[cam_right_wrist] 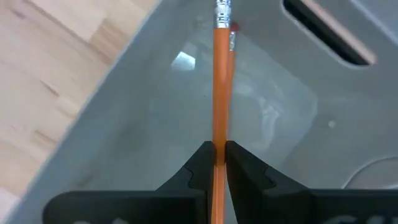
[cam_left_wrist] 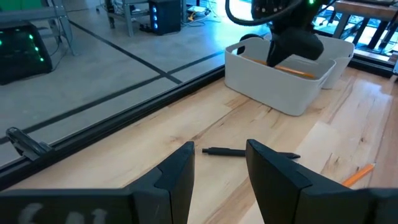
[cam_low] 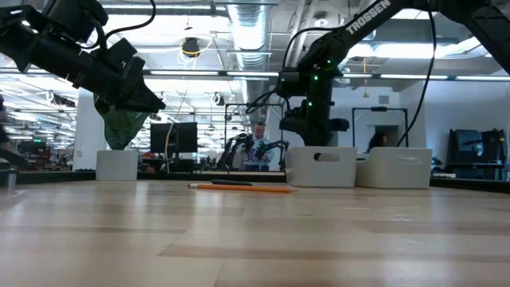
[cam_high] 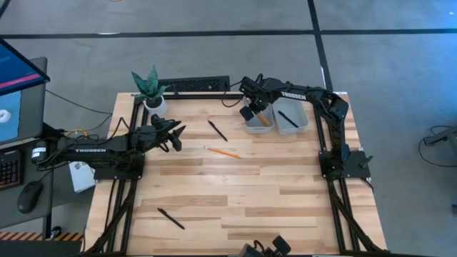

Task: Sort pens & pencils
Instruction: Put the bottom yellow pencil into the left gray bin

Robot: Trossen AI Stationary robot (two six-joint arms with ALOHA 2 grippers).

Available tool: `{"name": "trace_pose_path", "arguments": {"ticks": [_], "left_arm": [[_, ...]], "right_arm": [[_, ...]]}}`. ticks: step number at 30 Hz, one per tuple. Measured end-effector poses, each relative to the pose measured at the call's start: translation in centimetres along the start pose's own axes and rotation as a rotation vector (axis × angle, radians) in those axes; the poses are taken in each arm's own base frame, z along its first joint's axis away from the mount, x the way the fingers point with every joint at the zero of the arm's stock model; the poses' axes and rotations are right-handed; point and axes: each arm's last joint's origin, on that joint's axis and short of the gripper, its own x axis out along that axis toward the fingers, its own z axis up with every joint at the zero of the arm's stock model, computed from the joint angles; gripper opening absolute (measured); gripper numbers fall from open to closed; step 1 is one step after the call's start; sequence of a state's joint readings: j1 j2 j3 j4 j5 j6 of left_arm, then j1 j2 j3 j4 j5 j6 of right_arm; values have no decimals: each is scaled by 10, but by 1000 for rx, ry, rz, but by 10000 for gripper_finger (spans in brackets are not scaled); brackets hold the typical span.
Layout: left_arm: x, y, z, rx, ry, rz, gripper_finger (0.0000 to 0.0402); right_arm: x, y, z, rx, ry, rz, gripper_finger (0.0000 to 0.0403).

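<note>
Right gripper (cam_right_wrist: 215,158) pinches 1 orange pencil (cam_right_wrist: 220,81) over the left grey bin (cam_high: 255,126), its length pointing down inside. Left gripper (cam_left_wrist: 217,168) hangs half open, holding nothing. A black pen (cam_left_wrist: 249,152) lies crosswise just ahead, nearest that arm.

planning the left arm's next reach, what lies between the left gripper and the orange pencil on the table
Only bare wood: in the high view nothing lies between the left gripper and the orange pencil. A black pen lies off to the side.
</note>
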State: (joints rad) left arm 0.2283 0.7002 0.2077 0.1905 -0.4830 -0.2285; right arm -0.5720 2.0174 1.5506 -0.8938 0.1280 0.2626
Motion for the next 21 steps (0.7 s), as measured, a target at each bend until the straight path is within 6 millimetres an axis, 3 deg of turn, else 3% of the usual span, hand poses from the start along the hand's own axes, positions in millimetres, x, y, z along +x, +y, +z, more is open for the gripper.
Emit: {"name": "trace_pose_path", "arguments": {"ticks": [11, 21], "left_arm": [[0, 0, 0, -3, 0, 0, 135], [0, 0, 0, -21, 0, -1, 135]], "right_arm": [[22, -2, -20, -10, 79, -21, 60], [23, -1, -18, -8, 47, -12, 61]]}}
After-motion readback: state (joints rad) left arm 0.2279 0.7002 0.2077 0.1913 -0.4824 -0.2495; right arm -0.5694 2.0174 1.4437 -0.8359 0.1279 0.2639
